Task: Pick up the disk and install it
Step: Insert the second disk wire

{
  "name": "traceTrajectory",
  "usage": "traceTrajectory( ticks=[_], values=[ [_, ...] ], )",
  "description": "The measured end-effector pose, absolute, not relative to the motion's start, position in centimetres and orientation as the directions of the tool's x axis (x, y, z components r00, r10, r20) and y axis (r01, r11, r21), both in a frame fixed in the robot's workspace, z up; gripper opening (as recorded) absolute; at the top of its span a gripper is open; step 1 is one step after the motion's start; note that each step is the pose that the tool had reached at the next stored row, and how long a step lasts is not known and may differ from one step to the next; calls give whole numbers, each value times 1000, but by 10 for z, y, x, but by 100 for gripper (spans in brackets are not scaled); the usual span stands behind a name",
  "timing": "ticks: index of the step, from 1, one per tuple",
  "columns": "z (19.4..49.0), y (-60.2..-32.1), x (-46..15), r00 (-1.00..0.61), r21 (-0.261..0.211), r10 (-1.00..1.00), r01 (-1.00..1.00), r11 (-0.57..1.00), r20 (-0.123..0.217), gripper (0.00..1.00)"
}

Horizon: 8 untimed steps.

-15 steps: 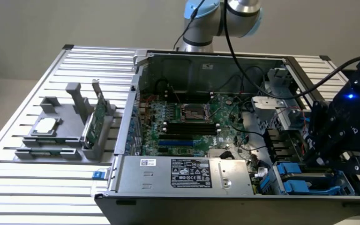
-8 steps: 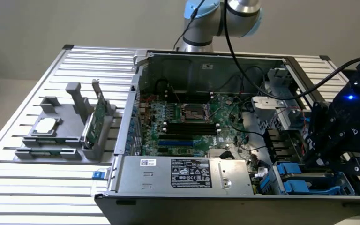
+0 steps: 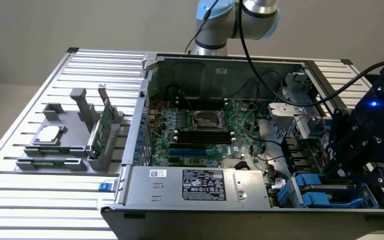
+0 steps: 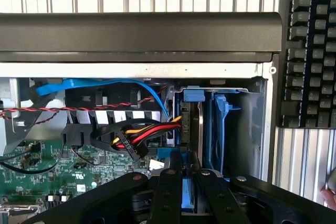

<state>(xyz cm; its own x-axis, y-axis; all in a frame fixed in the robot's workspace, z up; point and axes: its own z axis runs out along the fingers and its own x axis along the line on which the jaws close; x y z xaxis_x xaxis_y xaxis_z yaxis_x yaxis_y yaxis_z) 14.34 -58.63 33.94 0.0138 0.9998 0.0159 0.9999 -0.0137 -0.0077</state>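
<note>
In the wrist view the disk (image 4: 200, 125) stands on edge in the drive bay at the corner of the open computer case, its thin silver side showing inside a blue carrier (image 4: 188, 199) with a blue tab on top. My gripper (image 4: 188, 184) is shut on the disk, with the black fingers (image 4: 167, 192) pressed to either side of the blue carrier. A second blue carrier (image 4: 219, 129) sits in the slot beside it. In the exterior view my gripper (image 3: 339, 172) hangs over the bay's blue carriers (image 3: 315, 192) at the case's near corner, on the exterior view's right.
A bundle of red, yellow and black cables (image 4: 149, 134) plugs in right beside the disk. The motherboard (image 3: 195, 132) and power supply (image 3: 205, 185) take up the case. A grey fixture (image 3: 58, 145) holds a chip and a green card. A keyboard (image 4: 310, 51) lies outside the case, with a person's fingertip (image 4: 331, 195) near it.
</note>
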Motion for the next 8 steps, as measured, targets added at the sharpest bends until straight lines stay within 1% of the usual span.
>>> traceTrajectory(
  ticks=[8],
  values=[
    [344, -586, 143, 14, -8, 1000, 1000, -14, 16, 16]
  ],
)
